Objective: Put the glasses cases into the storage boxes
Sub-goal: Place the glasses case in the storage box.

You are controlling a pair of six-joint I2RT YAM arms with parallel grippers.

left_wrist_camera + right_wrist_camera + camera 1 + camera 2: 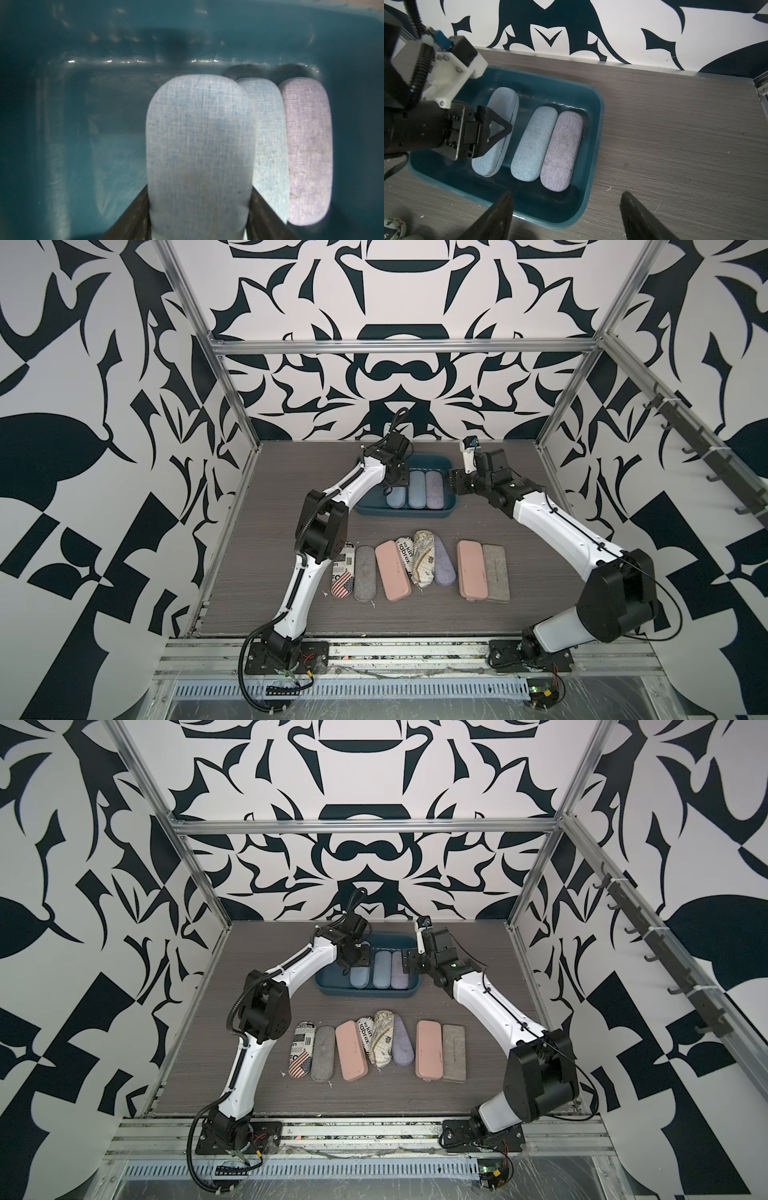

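Observation:
The storage box is a dark teal tray [403, 516] [365, 992] [598, 124] at the back middle of the table. Inside lie a light blue case [416, 494] [533, 145] and a lavender case [434, 494] [560, 151], side by side. My left gripper [390, 488] [199, 187] is shut on another light blue case [395, 499] [199, 145] [500, 116], holding it tilted on its long edge in the tray's left part. My right gripper [452, 488] [566, 194] hovers open and empty over the tray's right end.
Several cases lie in a row on the table nearer the front: flag newsprint [343, 572], grey felt [365, 572], pink [392, 570], newsprint [405, 556], map-print [424, 562], lavender [444, 562], pink [471, 570], grey [496, 572]. Patterned walls enclose three sides.

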